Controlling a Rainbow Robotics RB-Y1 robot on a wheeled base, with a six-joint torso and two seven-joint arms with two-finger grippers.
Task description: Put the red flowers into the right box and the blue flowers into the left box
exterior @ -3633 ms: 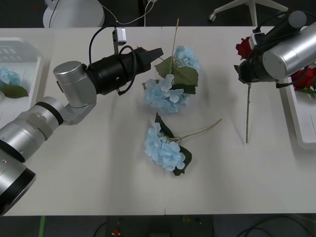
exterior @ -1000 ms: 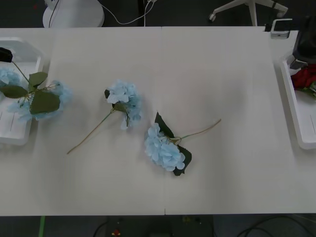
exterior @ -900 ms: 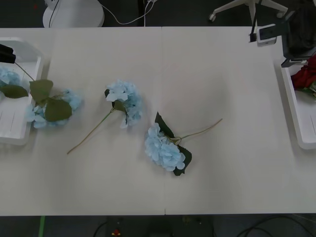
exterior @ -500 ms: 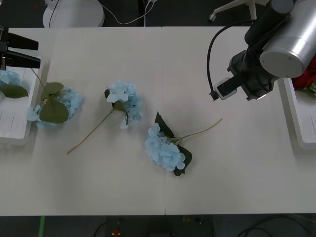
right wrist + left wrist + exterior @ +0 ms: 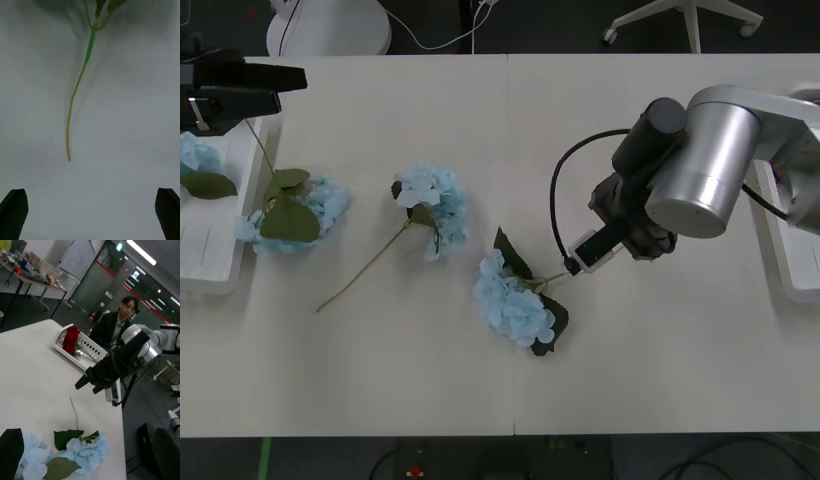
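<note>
White counter carries three blue flowers; one stem lies ahead of, midway between, the right gripper jaws, which are spread wide. Left gripper jaws are released. Descent should be kept centred over the stem

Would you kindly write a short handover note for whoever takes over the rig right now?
Right gripper: jaws open, over the stem of the blue flower nearest the table's middle, nothing held.
Left gripper: jaws open, by the left box.
Done: red flowers lie in the right box; one blue flower lies in the left box.
Left: three blue flowers on the table, one beside the left box, one mid-table, and the one under the right gripper.
</note>
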